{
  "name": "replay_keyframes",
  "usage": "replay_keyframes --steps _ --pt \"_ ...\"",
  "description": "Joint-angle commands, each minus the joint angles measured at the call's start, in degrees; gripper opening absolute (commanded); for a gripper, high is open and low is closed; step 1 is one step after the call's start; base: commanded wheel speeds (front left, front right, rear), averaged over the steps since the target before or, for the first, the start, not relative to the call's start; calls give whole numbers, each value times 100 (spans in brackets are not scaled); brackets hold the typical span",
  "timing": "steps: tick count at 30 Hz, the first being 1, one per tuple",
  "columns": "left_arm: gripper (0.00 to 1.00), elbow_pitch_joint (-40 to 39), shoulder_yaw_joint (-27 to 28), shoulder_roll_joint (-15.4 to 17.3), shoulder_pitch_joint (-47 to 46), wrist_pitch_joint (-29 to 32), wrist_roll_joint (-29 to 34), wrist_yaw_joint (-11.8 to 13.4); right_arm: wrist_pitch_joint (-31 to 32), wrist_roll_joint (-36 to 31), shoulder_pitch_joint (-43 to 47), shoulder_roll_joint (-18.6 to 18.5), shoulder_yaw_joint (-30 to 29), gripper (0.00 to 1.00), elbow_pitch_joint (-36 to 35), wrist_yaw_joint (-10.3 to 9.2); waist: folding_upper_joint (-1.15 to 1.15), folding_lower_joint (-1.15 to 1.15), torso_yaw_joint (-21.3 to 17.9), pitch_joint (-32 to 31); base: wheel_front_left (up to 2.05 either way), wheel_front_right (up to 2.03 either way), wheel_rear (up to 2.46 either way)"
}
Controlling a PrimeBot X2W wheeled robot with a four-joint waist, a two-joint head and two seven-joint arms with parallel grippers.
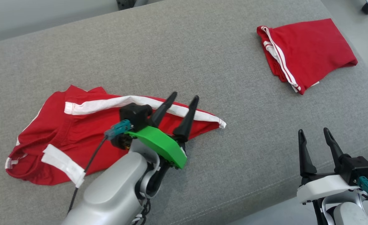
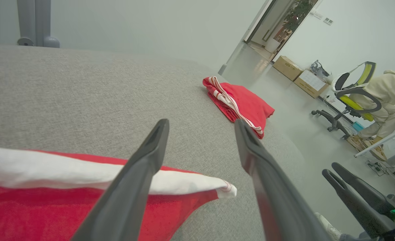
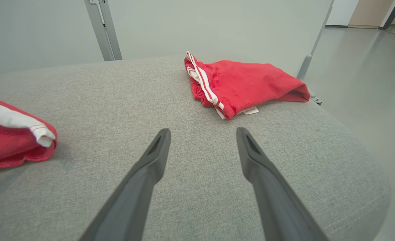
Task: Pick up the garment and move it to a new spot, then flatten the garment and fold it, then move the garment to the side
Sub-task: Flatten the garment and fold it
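step in hand: i judge it the flattening. the garment point(image 1: 77, 134) is down on the grey cushion point(image 1: 184, 56) but rumpled, one white cuff turned over and its edges bunched, so it is neither flat nor folded.
garment's place: left half of the cushion, towards the near edge, its white-banded corner pointing right. a second red piece, the folded garment point(image 1: 308, 50), sits well apart at the far right corner.
my left gripper point(image 1: 184, 96): jaws spread wide, nothing between them.
left arm's pose: the forearm reaches forward from the lower middle of the head view, wrist tipped so the fingers slant up and to the right above the garment's white band. from my wrist view, one finger crosses the band and the other stands over bare cushion just past the corner. whether a tip touches cloth i cannot tell.
my right gripper point(image 1: 313, 130): jaws equally wide and empty, fingers pointing away from me over bare cushion near the front edge, well apart from the garment.
next move calls for: my left gripper at the garment's other end, i think. a move to the left with its jaws open, the right staying where it is.
risk: the thin fabric may drag and bunch rather than spread.
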Motion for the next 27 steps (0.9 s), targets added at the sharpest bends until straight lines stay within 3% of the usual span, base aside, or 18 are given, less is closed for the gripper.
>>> replay_keyframes --steps 1,7,11,16,27 --pt "100 -163 260 212 123 -18 -15 170 -1 -70 80 -7 -33 100 -47 -4 46 0 310 -331 0 0 0" --pt "100 -362 984 1097 314 -15 -134 604 -1 -133 102 -9 -84 100 -151 -5 46 0 476 -383 0 0 0" --pt "100 -170 1268 1589 301 202 -314 752 -1 -148 62 -9 -60 100 -174 -4 46 0 528 -326 0 0 0" --pt "100 105 1426 1889 259 681 -678 572 -1 -118 24 -8 -35 100 -148 -4 46 0 551 -219 0 0 0" --pt "100 723 1390 1920 -37 1060 -900 -85 0 -152 -81 -9 26 100 -124 -5 46 0 476 -90 0 0 0"
